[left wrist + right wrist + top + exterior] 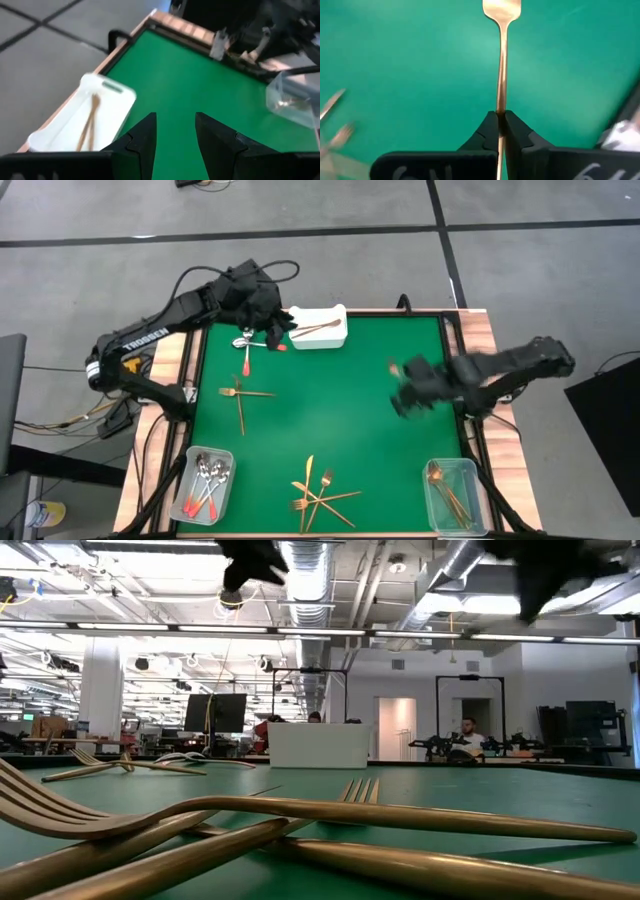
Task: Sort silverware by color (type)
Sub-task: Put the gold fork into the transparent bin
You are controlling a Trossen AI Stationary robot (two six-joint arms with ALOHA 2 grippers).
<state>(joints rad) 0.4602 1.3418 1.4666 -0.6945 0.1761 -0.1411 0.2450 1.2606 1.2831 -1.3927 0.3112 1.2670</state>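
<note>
My right gripper (501, 117) is shut on a copper fork (501, 60) over the right half of the green mat (330, 410); it also shows in the high view (405, 387). My left gripper (175, 135) is open and empty at the far left, beside the white tray (320, 328), in which copper pieces (89, 122) lie. Red-handled spoons (248, 345) lie next to the tray. Two crossed gold forks (240, 394) lie at the left. A pile of gold forks and knives (320, 494) lies at the near edge. My right gripper pinches the copper fork's handle (501, 106) between its two fingertips. The fork runs along the fingers and sticks out past them, its tines (501, 9) farthest from the gripper. It looks held above the mat.
A clear bin (206, 485) with red-handled spoons stands at the near left corner. A clear bin (452, 495) with gold pieces stands at the near right corner. The middle of the mat is bare. The gold pile fills the low view's foreground (300, 830).
</note>
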